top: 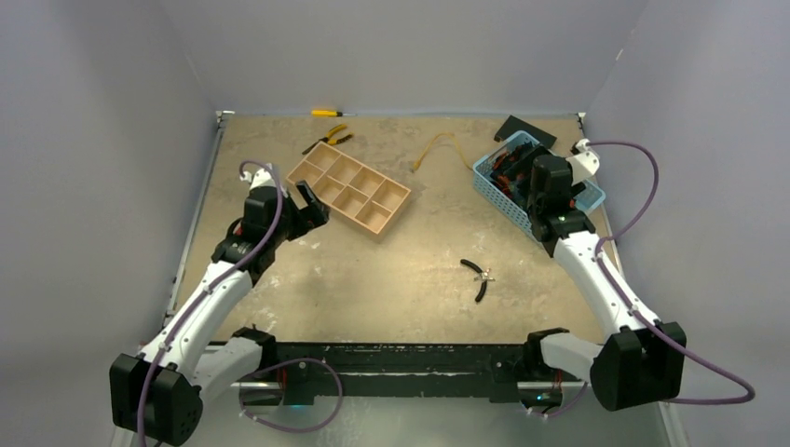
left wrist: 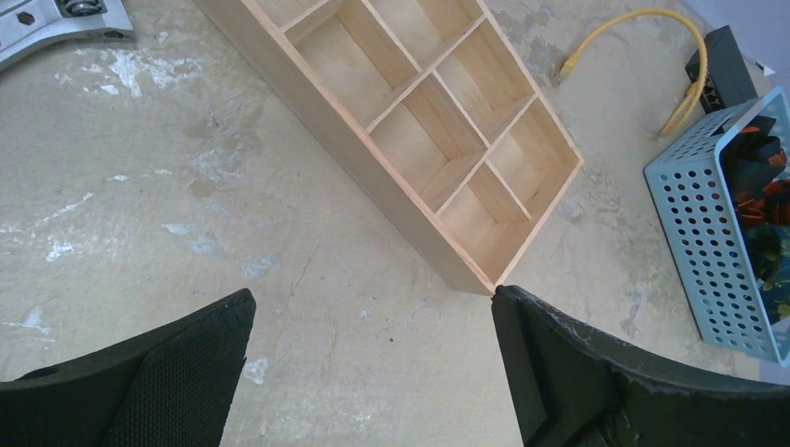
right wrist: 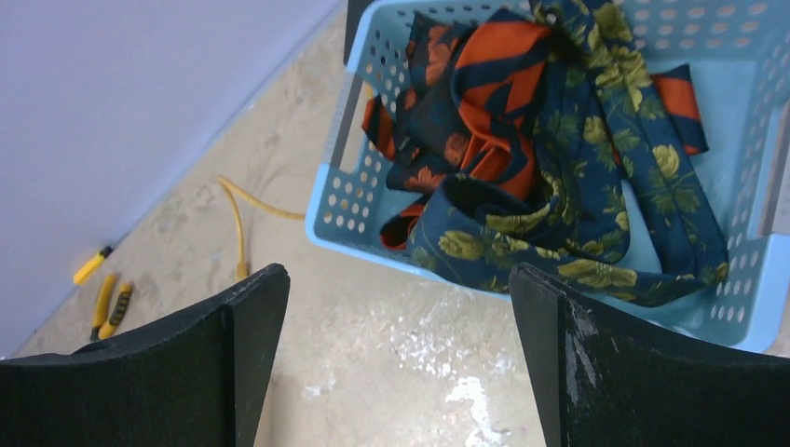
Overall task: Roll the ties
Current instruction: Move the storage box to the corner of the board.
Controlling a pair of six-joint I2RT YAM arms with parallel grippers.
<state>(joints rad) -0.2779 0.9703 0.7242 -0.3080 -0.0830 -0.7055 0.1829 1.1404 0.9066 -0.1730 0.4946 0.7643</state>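
Note:
The ties lie in a tangled heap inside a light-blue perforated basket (right wrist: 347, 191) at the back right of the table (top: 496, 191). A dark navy tie with gold-yellow flowers (right wrist: 596, 196) sprawls over orange-red ties with dark stripes (right wrist: 494, 88). My right gripper (right wrist: 396, 275) hovers open above bare table just short of the basket's near wall, nothing between its fingers; from above it shows over the basket's near side (top: 542, 194). My left gripper (left wrist: 373, 293) is open and empty over the table, by the corner of the wooden tray (top: 312, 205).
A wooden divided tray (top: 349, 186) lies left of centre. Behind it are yellow-handled pliers (top: 328, 138) and a yellow screwdriver (top: 326, 113). A thin yellow cord (top: 438, 149) curls beside the basket, with a black box (top: 524, 130) behind it. Small black pliers (top: 478, 277) lie mid-table.

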